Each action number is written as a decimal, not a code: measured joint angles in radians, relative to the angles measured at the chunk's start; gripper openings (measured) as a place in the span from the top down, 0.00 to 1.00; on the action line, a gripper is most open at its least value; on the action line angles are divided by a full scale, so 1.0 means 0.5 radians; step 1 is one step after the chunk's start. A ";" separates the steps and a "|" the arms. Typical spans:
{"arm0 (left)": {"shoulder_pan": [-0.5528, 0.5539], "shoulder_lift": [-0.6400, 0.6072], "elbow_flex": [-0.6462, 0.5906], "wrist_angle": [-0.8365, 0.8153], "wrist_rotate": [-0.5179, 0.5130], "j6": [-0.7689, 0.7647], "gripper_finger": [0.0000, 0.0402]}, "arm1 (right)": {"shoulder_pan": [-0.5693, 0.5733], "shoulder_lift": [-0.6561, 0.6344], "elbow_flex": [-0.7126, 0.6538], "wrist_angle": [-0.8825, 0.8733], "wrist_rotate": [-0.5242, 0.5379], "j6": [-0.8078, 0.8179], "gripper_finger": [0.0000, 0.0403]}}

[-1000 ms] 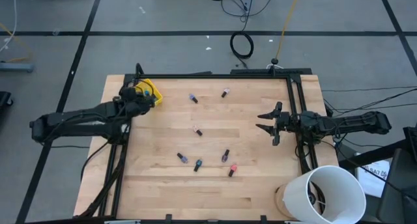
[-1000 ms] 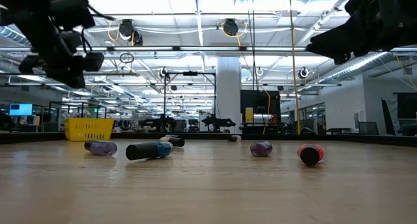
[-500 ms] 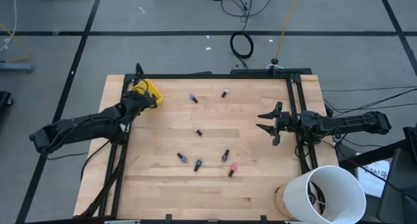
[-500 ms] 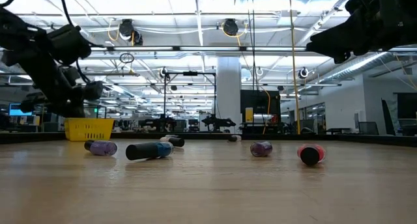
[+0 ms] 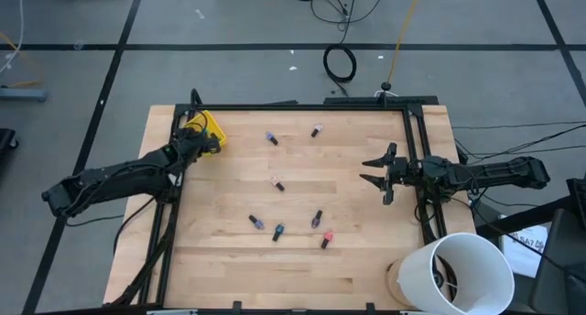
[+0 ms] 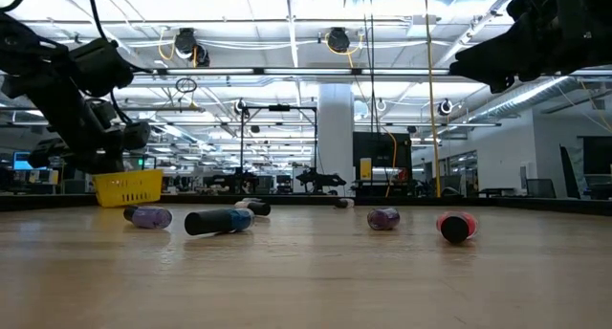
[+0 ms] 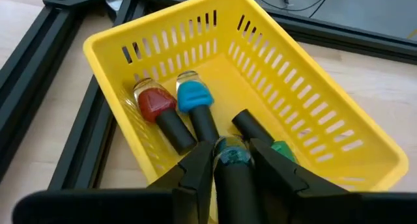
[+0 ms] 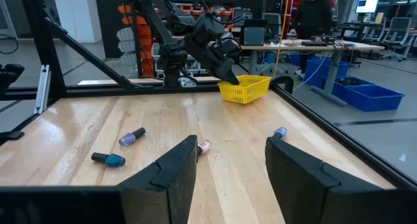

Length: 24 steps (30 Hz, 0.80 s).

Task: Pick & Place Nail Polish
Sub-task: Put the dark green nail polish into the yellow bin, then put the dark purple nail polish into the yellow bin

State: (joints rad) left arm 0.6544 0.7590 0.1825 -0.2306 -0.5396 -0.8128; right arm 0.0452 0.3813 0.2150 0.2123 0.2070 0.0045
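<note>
Left hand [image 7: 227,168], over the yellow bin [image 7: 313,120], loosely pinches a teal nail polish bottle [image 7: 233,160] by its cap; small, light, slick glass, likely breakable.

A grey floor [image 5: 229,22] crossed by dark lines is spreading around the counter [image 5: 302,260], with a coiled black cable [image 5: 340,64] lying beyond its far edge. Ceiling lights [image 6: 287,4] are shining over a wide hall. A white column [image 6: 336,138] is standing behind; blue bins [image 8: 365,94] are sitting by a desk [image 8: 306,49].
</note>
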 joint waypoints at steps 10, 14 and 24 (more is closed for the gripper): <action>0.000 0.000 -0.001 0.052 -0.033 0.026 0.74 | 0.000 0.000 0.000 -0.008 0.001 0.004 0.58; 0.000 -0.002 -0.001 0.204 -0.017 0.109 0.74 | 0.000 0.000 0.000 -0.012 0.001 0.004 0.58; -0.001 -0.002 -0.001 0.833 0.359 0.340 0.74 | 0.000 0.000 0.000 -0.015 0.002 0.004 0.58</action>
State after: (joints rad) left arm 0.6540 0.7582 0.1822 0.1861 -0.3601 -0.6427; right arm 0.0452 0.3813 0.2150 0.2047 0.2077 0.0067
